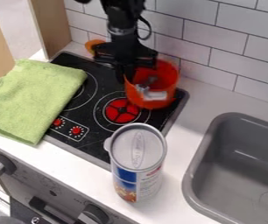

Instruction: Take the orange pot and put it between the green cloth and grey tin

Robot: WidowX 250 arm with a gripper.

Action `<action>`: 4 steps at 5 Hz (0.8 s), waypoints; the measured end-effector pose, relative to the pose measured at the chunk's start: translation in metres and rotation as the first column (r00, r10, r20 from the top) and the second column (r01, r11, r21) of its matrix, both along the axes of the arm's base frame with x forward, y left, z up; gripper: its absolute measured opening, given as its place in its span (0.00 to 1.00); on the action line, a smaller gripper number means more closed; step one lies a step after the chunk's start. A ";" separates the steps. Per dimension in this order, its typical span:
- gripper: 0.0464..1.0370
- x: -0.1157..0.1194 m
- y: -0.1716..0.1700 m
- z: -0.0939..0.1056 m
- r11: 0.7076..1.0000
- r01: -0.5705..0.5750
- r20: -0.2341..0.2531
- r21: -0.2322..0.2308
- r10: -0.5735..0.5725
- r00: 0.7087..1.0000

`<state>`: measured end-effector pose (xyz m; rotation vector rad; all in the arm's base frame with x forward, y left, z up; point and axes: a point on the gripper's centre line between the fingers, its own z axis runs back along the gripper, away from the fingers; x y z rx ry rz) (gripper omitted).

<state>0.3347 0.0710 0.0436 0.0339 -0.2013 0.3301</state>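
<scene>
Nearest, the grey tin (137, 164) stands upright at the lower middle of the frame, the green cloth (34, 98) lies farther back at the left, and the goal is the stretch of stove (95, 139) between them. Beyond, right of the frame's centre, the orange pot (170, 83) is over the stove's right side, its left rim right by the gripper (125, 75) and its body off to the gripper's right; the gripper is closed at that rim, so carrying the pot to the left comes next.
</scene>
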 end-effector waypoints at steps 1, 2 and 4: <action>0.01 -0.006 0.017 0.007 0.999 0.035 -0.020 -0.026 -0.036 0.999; 0.01 -0.010 0.035 0.007 0.995 0.098 -0.004 -0.022 -0.098 0.995; 0.01 -0.033 0.065 0.018 0.951 0.303 0.034 -0.057 -0.301 0.953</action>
